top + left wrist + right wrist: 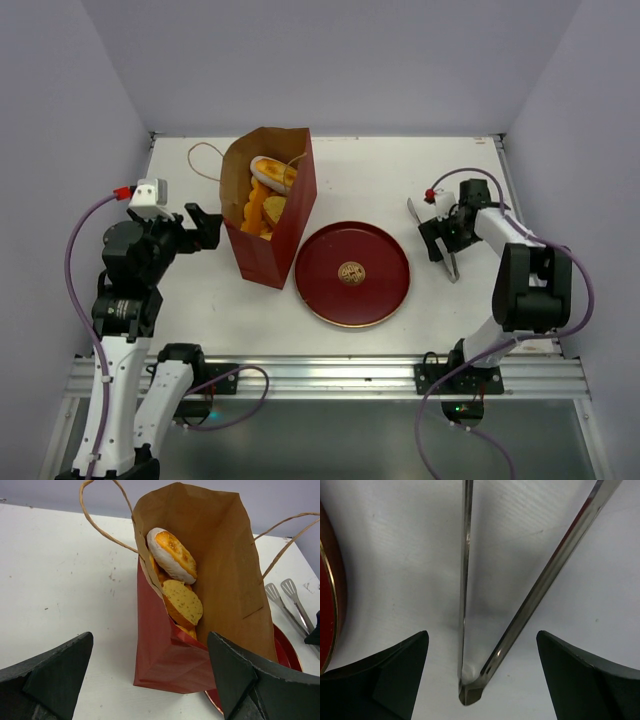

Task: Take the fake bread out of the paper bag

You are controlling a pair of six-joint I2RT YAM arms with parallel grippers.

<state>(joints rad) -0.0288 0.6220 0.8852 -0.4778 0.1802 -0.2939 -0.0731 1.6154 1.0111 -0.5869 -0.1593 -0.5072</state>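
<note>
Your left jaws stand wide, holding nothing. The one paper bag stands upright on the counter just ahead, between them, with at least three fake bread pieces showing inside. Your right jaws, also wide, flank one pair of tongs without touching. One plate lies to their left.

The paper bag hides the lower fake bread; the right wrist view crops the tongs.
</note>
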